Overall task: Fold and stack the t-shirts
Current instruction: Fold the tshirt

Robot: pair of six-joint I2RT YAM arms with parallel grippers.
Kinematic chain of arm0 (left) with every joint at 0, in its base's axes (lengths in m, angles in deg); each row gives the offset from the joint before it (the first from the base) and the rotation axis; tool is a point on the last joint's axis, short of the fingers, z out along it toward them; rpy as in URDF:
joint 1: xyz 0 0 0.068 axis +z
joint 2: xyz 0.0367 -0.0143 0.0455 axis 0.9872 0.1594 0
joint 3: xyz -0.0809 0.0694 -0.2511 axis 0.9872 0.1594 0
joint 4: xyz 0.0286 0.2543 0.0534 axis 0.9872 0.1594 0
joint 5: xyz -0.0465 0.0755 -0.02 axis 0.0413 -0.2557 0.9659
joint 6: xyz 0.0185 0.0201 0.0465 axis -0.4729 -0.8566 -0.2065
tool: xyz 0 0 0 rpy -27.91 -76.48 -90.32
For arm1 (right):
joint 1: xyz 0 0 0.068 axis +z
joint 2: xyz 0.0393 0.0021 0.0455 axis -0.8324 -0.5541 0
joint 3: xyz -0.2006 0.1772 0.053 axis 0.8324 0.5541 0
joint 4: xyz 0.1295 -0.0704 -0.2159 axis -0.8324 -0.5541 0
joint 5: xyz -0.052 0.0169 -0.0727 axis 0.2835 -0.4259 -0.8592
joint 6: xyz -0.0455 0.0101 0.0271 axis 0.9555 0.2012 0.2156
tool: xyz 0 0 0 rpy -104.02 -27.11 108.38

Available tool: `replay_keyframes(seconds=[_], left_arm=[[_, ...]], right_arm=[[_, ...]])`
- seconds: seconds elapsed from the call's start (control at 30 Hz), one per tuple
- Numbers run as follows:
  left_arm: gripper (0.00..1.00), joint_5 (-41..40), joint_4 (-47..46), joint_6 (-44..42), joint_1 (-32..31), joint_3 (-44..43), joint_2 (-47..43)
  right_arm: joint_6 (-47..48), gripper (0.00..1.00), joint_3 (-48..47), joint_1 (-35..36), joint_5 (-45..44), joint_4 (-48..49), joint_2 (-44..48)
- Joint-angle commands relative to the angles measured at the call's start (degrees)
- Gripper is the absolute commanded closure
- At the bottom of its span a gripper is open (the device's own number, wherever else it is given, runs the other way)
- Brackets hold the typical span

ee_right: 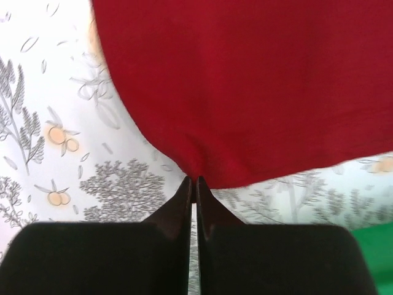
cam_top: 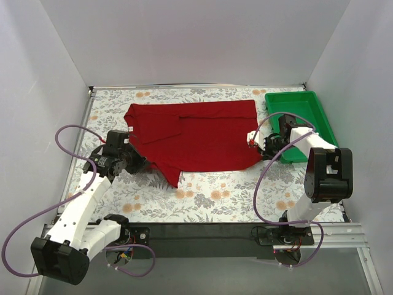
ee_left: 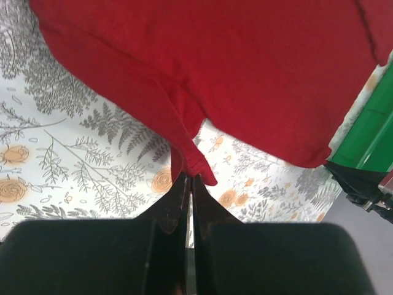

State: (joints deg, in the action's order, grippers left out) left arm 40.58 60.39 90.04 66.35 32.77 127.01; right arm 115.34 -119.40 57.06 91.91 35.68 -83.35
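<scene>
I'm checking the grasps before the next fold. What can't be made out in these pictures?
- Wrist views: how much cloth the left gripper and right gripper pinch, hidden between the shut fingers.
- Top view: both sets of fingertips, too small and partly hidden by the wrists.
- Wrist views: most of the t-shirt and tray, cut off by frame edges.

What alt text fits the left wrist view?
Shut black jaws at bottom centre pinch a pointed fold of the dark red t-shirt, which fills the top of the frame and lies over a floral tablecloth. A green tray shows at the right edge.
</scene>
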Motion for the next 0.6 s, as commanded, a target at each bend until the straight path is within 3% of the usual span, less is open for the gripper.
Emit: replay_keyframes(seconds=[0.0,0.4,0.57], left_arm=[[1.0,-4.6,-0.9,-1.0,-0.1,-3.7,0.5],[1.0,-3.6,-8.9,1.2,4.8,-11.1,7.6],[1.0,4.4,-12.1,2.1,10.0,-13.6,11.5]], right_arm=[[-4.9,0.96,-5.0,-0.1,3.9,-1.4,0.5],[-11.1,0.96,-13.0,-0.1,7.5,-1.9,-3.0],[-14.0,0.97,-17.3,-0.1,9.3,-1.9,-5.7]])
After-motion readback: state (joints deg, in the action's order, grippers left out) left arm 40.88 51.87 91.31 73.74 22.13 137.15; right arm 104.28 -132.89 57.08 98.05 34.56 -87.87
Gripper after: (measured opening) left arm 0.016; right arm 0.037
